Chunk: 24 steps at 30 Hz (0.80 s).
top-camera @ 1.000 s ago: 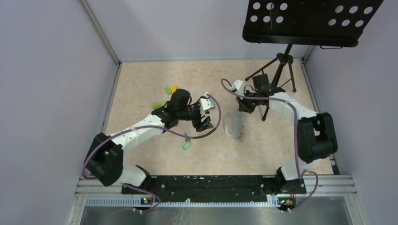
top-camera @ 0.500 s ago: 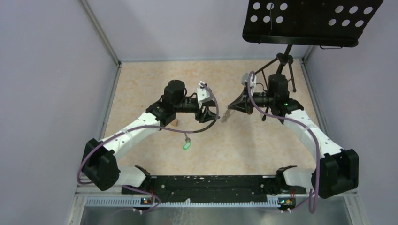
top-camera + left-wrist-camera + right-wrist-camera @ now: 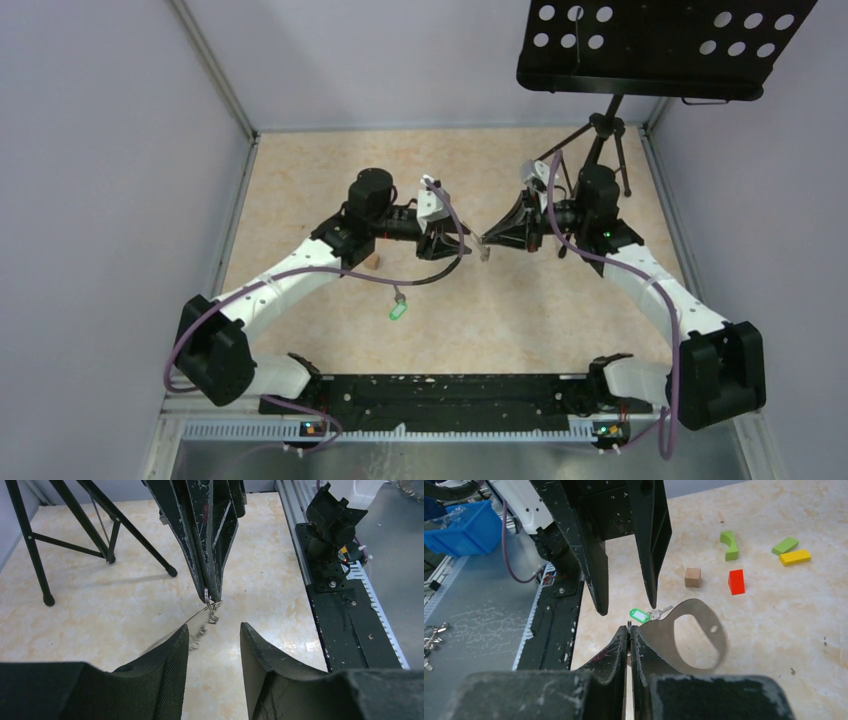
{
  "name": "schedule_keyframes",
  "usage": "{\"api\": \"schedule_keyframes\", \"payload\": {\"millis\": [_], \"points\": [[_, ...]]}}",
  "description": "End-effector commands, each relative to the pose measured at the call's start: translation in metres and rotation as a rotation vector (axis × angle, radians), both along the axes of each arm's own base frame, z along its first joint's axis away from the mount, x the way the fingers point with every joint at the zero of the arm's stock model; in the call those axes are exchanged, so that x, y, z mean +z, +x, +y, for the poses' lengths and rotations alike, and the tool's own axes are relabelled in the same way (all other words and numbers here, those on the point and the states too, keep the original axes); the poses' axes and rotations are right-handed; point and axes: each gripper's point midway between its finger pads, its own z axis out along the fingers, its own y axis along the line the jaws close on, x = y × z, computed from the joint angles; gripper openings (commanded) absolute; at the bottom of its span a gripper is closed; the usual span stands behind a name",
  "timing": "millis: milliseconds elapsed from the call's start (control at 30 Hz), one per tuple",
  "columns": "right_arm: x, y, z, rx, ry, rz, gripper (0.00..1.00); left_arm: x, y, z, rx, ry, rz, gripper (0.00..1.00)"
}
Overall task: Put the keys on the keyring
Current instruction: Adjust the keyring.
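Observation:
My right gripper (image 3: pixel 629 628) is shut on the rim of the keyring (image 3: pixel 696 637), a thin grey loop that hangs blurred to the right of its fingers. In the left wrist view the right gripper (image 3: pixel 212 597) points down at me, with the keyring (image 3: pixel 172 630) a thin blurred line running from its tip toward my left finger and a small blurred bunch hanging at the tip. My left gripper (image 3: pixel 212 627) is open, tip to tip with the right one (image 3: pixel 487 240) above mid-table. One of the keys (image 3: pixel 397 310), with a green tag, lies on the table near the left arm.
A tan cube (image 3: pixel 692 577), a red block (image 3: pixel 736 581), two green blocks (image 3: pixel 729 545) and a yellow block (image 3: pixel 795 557) lie behind the left arm. A black tripod (image 3: pixel 598 150) stands at the back right. A blue bin (image 3: pixel 464 525) sits off the table.
The right arm swung forward and left, bringing the swinging keyring tip to tip with the left gripper. The left gripper turned toward it and its jaws narrowed.

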Motion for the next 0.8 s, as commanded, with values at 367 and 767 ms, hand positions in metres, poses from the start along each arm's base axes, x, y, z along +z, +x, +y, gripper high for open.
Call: {"api": "schedule_keyframes", "payload": {"millis": [367, 767], "points": [[0.016, -0.012, 0.006, 0.074, 0.047, -0.041, 0.0, 0.012, -0.006, -0.009, -0.097, -0.064, -0.011, 0.31], [0.011, -0.011, 0.01, 0.076, 0.042, -0.025, 0.0, 0.015, -0.008, -0.017, -0.15, -0.087, 0.028, 0.26]]}}
